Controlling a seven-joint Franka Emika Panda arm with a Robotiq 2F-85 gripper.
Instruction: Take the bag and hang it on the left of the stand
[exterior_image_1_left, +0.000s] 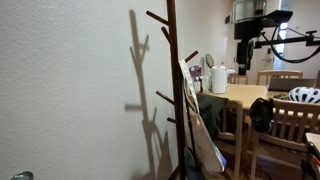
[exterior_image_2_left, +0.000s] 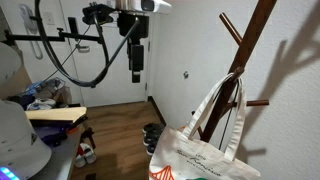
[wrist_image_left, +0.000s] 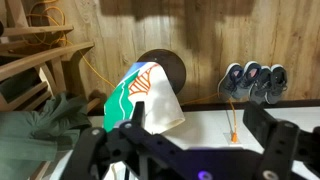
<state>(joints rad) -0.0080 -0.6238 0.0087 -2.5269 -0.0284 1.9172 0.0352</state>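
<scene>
The bag (exterior_image_2_left: 200, 150) is hanging by its handles on the stand (exterior_image_2_left: 245, 45). The gripper (wrist_image_left: 172, 140) is hovering with its claw wide and empty, the bag at its 11 o'clock in the wrist view.

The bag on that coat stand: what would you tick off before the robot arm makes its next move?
1. Gripper open and empty: ok. The wrist view shows its fingers wide apart with nothing between them.
2. Bag in sight: ok. It hangs on the stand by its handles.
3. Gripper at the handles: not ok. In an exterior view it hangs well apart from the bag.
4. Free peg for rehanging: ok. The upper pegs are bare.
5. Exact peg holding the handles: cannot tell. Trunk and handles overlap there.
</scene>
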